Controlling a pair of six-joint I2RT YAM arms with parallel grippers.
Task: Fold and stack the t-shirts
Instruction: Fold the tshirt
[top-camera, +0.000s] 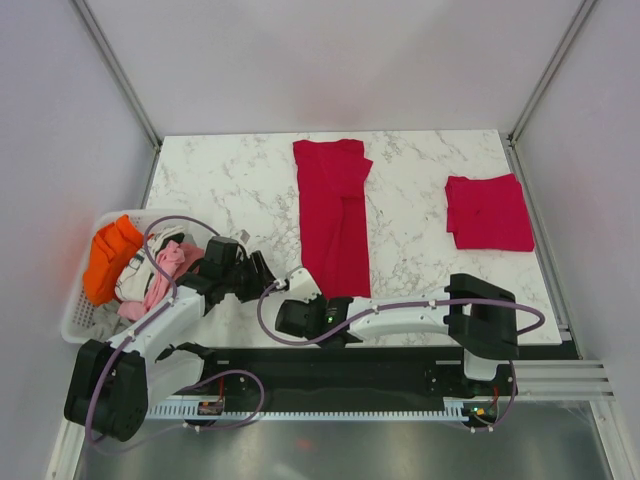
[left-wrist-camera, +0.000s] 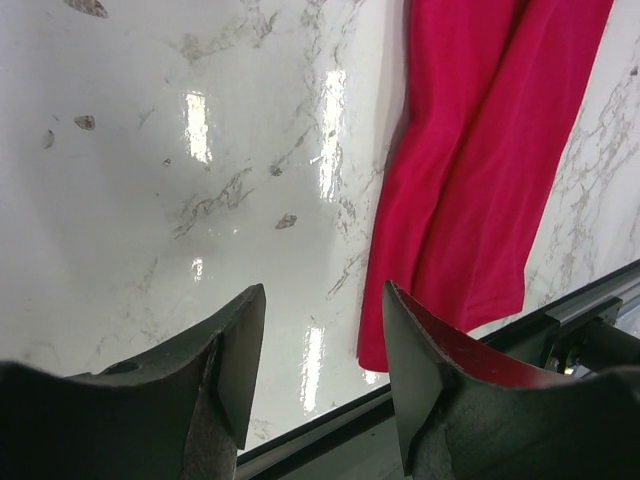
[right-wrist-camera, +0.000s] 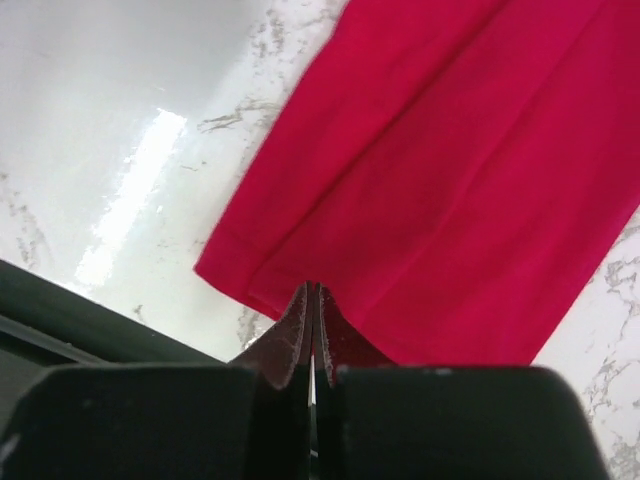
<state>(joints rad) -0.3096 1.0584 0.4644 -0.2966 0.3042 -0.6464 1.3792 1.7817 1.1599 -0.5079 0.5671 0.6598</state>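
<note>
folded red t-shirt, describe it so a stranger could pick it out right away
Start at the white marble table and look to its right side. The folded crimson cloth t-shirt lies there alone as a compact rough square. Its neighbour, the other crimson t-shirt in the middle, is a long narrow strip.

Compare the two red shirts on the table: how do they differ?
The middle shirt lies as a long narrow strip; the right shirt is a compact folded rectangle. The middle shirt has the right gripper shut at its near hem; nothing touches the right shirt. Both are plain red, flat on the table.
</note>
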